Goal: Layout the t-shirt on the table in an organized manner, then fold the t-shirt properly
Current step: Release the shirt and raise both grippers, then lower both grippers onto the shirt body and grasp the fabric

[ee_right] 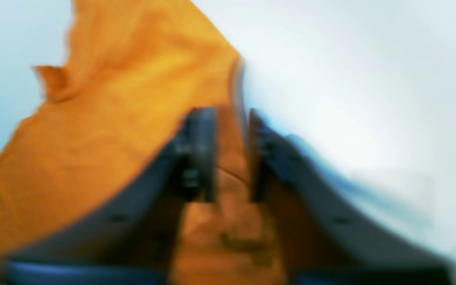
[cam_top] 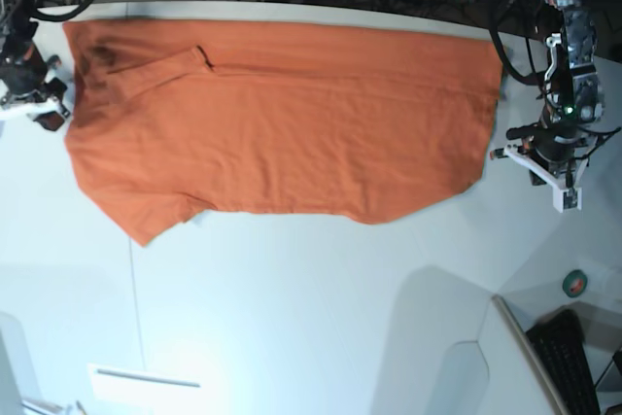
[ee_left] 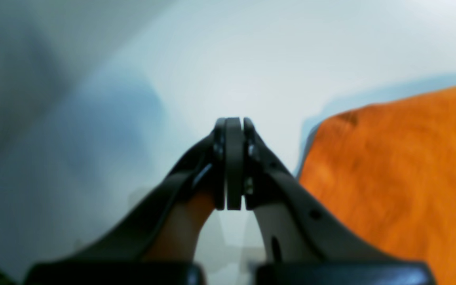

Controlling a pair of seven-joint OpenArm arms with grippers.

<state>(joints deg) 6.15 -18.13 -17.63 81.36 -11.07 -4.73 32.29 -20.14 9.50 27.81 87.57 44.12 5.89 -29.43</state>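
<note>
The orange t-shirt (cam_top: 282, 114) lies spread flat across the far half of the white table (cam_top: 292, 289), with one sleeve folded over its top left. My left gripper (ee_left: 234, 122) is shut and empty, just off the shirt's edge (ee_left: 390, 166); in the base view it (cam_top: 503, 151) is at the shirt's right side. My right gripper (ee_right: 232, 118) is over the shirt's edge (ee_right: 113, 118). Its jaws stand a little apart, with orange cloth showing between and under them. That view is blurred. In the base view it (cam_top: 51, 109) is at the shirt's left edge.
A thin dark seam (cam_top: 136, 289) runs across the table's near left. A white flat object (cam_top: 146, 381) lies at the front left. A green tape roll (cam_top: 576, 282) and a keyboard (cam_top: 573, 362) sit beyond the curved edge at the right. Cables crowd the back.
</note>
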